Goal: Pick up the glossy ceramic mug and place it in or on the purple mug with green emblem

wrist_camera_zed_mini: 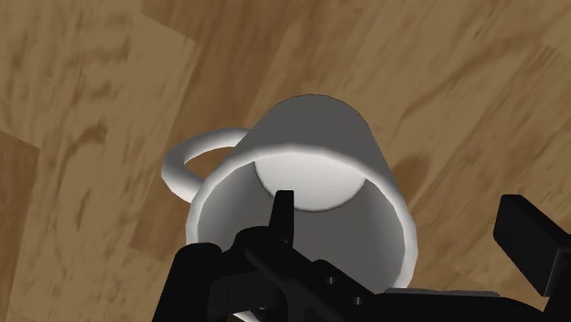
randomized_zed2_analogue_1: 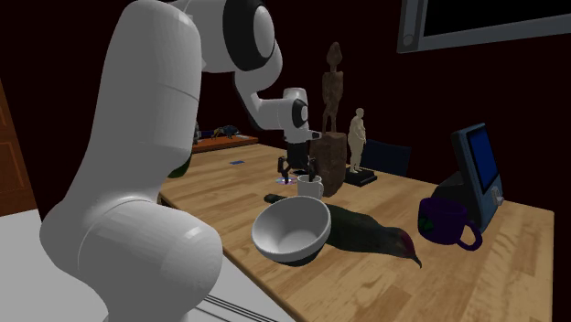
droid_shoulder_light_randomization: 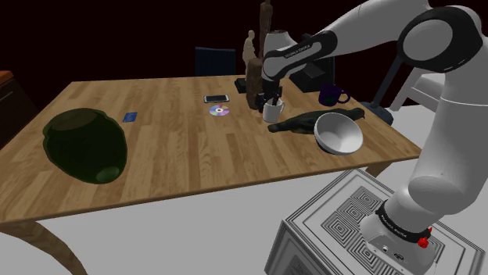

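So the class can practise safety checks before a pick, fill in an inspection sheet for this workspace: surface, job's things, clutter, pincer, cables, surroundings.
Surface: wooden table.
Job's things: white mug upright on the table; purple mug upright, apart from it.
Clutter: tilted white bowl, dark long object lying flat, green pot, disc, phone, brown figure, pale figurine.
Pincer: open, one finger inside the white mug, one outside; not gripping.
Cables: nothing seen.
Surroundings: dark walls, screen mounted high.

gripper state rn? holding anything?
Gripper: open, holding nothing. Its fingers stand apart across the wall of the glossy white mug, one inside and one outside, not clasping it.
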